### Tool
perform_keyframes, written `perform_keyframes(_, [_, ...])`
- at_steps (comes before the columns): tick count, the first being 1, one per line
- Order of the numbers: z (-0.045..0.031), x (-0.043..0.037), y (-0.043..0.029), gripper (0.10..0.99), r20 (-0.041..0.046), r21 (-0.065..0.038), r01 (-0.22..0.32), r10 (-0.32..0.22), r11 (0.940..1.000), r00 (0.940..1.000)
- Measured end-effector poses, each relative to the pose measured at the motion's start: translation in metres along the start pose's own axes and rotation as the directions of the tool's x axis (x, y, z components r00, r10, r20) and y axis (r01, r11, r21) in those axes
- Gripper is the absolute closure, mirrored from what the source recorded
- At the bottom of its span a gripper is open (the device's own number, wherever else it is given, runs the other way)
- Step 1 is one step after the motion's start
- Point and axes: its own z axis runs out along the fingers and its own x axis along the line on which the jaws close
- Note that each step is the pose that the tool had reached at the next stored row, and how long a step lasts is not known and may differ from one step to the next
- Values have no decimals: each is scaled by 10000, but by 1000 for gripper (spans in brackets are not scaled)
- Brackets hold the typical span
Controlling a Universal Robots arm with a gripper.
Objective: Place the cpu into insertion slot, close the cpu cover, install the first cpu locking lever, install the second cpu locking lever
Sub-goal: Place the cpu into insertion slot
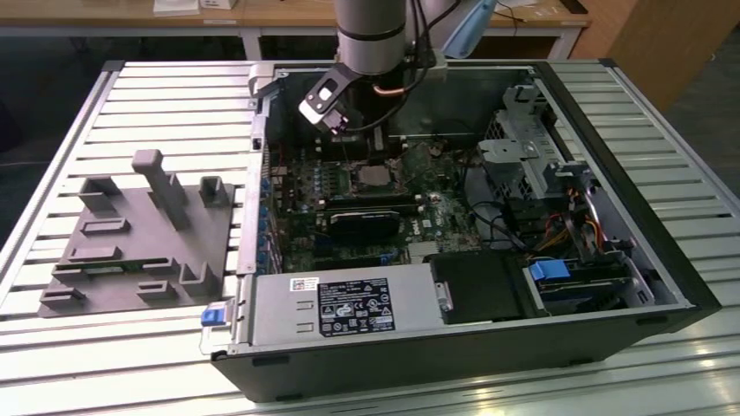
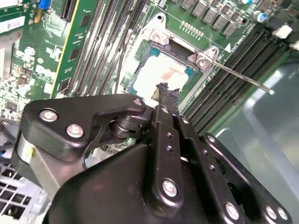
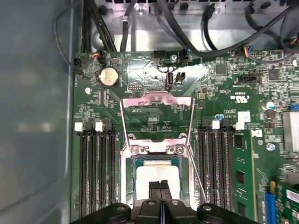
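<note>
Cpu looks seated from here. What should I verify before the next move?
1. cpu lying inside the insertion slot: ok, it looks flat within the frame.
2. gripper free of the cpu: ok, fingers are together and hold nothing.
3. Fingertips clear of the cpu's top: cannot tell, they hang right over it in both wrist views.
4. cpu cover closed: not ok, it is swung back off the slot.
5. locking lever latched: not ok, it sticks out free to one side.
</note>
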Motion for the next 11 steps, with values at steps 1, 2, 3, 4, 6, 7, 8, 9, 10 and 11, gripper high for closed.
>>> perform_keyframes(1, [-24, 0, 2, 980, 1, -1, 0, 0, 10000, 10000])
perform_keyframes(2, [-48, 1, 5, 980, 0, -3, 0, 0, 10000, 10000])
perform_keyframes(3, [-72, 2, 7, 980, 1, -5, 0, 0, 10000, 10000])
perform_keyframes(4, [-92, 2, 9, 980, 1, -5, 0, 0, 10000, 10000])
perform_keyframes(6, [-125, 3, 12, 980, 1, -6, 0, 0, 10000, 10000])
perform_keyframes(7, [-130, 3, 13, 980, 0, -8, 0, 0, 10000, 10000])
perform_keyframes(8, [-129, 3, 13, 980, -2, -9, 0, 0, 10000, 10000])
perform_keyframes(9, [-130, 3, 13, 980, -3, -9, 0, 0, 10000, 10000])
perform_keyframes(10, [-131, 3, 13, 980, -2, -8, 0, 0, 10000, 10000])
perform_keyframes(11, [-132, 3, 13, 980, 1, -7, 0, 0, 10000, 10000])
